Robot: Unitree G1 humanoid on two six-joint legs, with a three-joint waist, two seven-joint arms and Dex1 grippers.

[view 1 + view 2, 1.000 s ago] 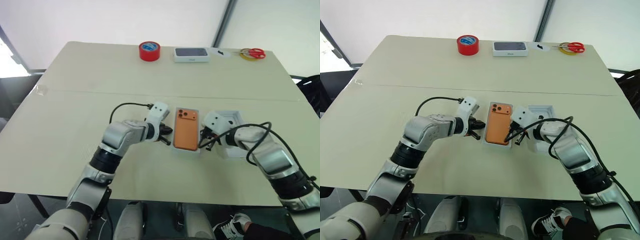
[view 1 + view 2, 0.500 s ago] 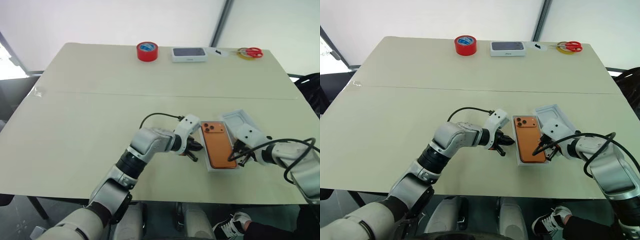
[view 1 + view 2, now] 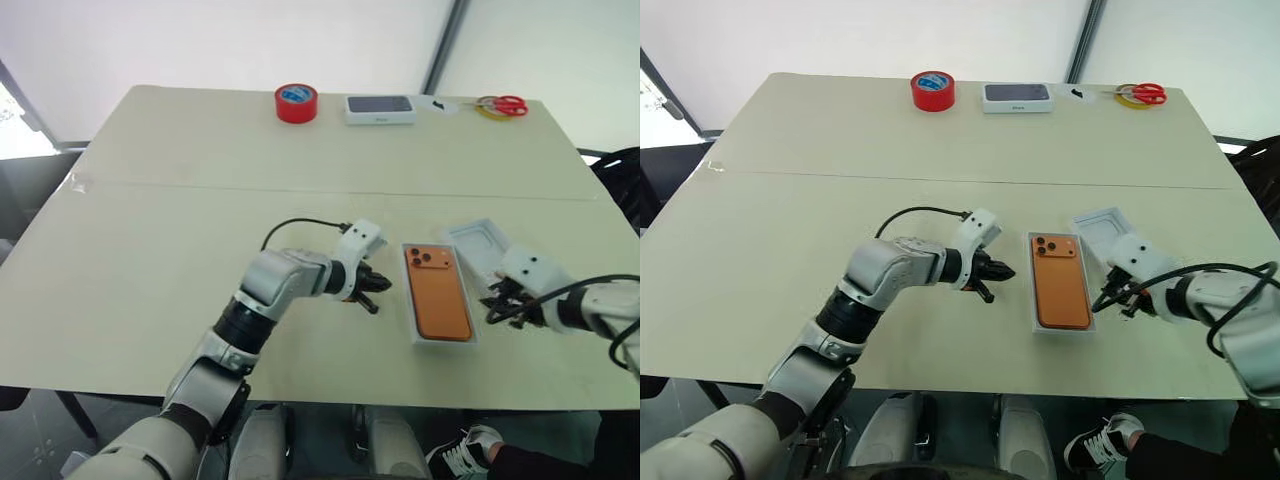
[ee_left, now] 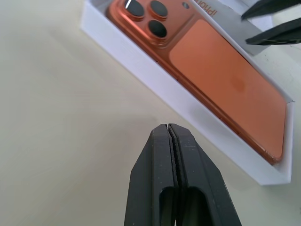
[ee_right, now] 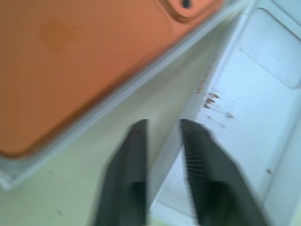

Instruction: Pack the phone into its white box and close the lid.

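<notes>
With the phone (image 3: 440, 291) lying in the white box (image 3: 413, 334), the closed left pincer (image 3: 372, 292) moves away while the half-open right pincer (image 3: 503, 305) must grasp the lid (image 3: 480, 248).

The phone (image 4: 221, 70) has a smooth, satin orange back that looks like metal or frosted glass, with glossy dark lenses at its 12 o'clock end. The white box (image 4: 141, 70) around it looks like matt, smooth cardboard. The lid (image 3: 1105, 232), at the phone's 2 o'clock, is the same matt white card. The table (image 3: 180, 200) is matt, pale beige and smooth. The left gripper (image 4: 171, 136) has matt black plastic fingers (image 4: 155, 155). The tape (image 3: 297, 102) at the far edge looks glossy red.
</notes>
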